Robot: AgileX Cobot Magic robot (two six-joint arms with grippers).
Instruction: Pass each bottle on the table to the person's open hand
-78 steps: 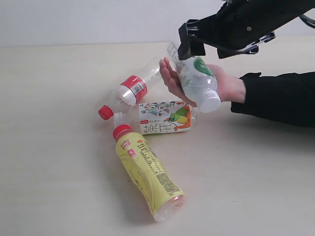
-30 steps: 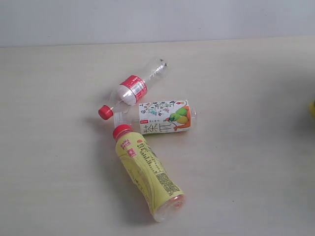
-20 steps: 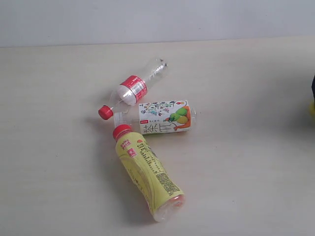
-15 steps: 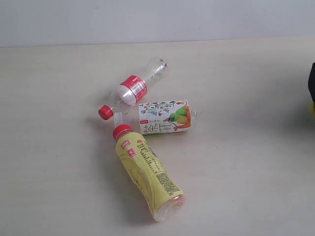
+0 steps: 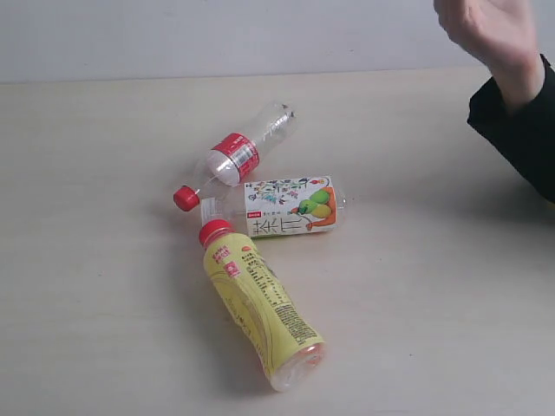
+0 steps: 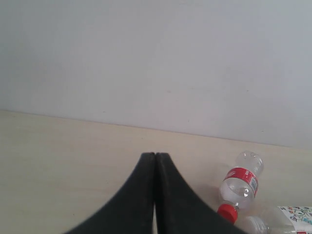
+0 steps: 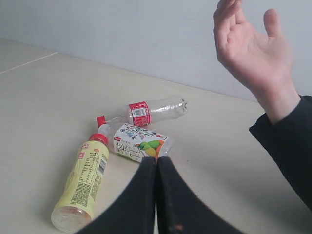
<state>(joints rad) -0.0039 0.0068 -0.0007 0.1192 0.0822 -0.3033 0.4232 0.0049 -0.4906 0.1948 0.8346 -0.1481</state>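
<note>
**Table** [image 5: 104,347], with the person's hand [image 5: 486,30] raised and tilted above its far right corner. We judge that a bottle laid on so steep a palm could slip off.

**Mid-table**, three bottles lie with their caps close together:
- yellow bottle [image 5: 260,312], nearest the front edge
- illustrated bottle [image 5: 286,208]
- red-label bottle [image 5: 234,156], farthest back

Lifting one may set its round neighbours rolling.

**Left gripper** [image 6: 155,161] and **right gripper** [image 7: 156,163] hang empty, jaws pressed together.
</note>
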